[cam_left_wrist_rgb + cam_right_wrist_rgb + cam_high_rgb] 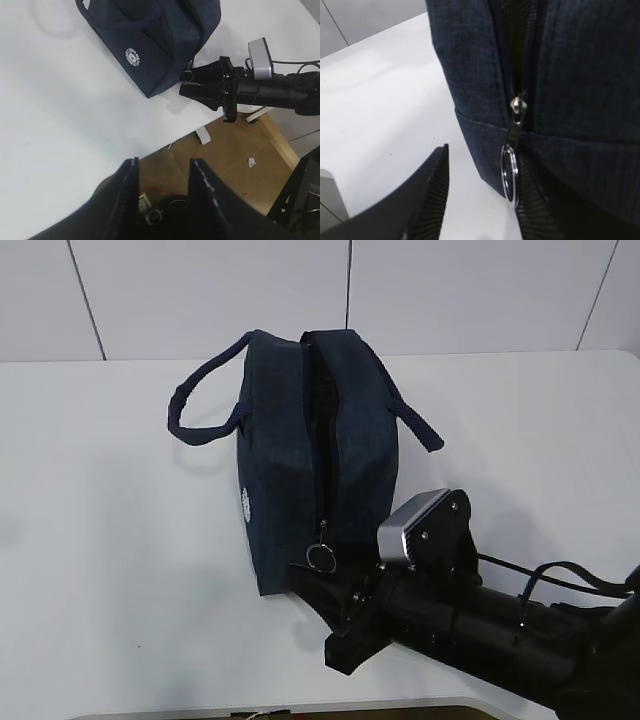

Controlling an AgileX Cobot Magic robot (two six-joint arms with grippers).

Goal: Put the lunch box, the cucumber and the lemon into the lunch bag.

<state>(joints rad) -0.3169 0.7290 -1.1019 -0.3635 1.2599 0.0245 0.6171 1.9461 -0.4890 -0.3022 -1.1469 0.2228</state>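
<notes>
1. The lunch bag (315, 455) stands upright on the white table (110, 540), its long axis running from twelve to six o'clock in the exterior view.
2. Its top zipper is parted along most of the length, showing a dark slit; nothing inside can be made out.
3. One loop handle (200, 390) hangs out toward nine o'clock, the other (415, 425) toward three o'clock.
4. The silver ring pull (320, 556) dangles at the bag's six o'clock end, just below the zipper slider (518, 106).
5. The right gripper (335, 590) sits at the bag's six o'clock end, its arm stretching away toward four o'clock.
6. In the right wrist view its fingers are spread: one finger (427, 200) stands clear at seven o'clock, the other lies beside the ring; whether it touches the ring I cannot tell.
7. The left gripper (162, 187) hangs over the table edge with its fingers apart, holding nothing, well apart from the bag.
8. A round white logo (132, 56) marks the bag's side.
</notes>
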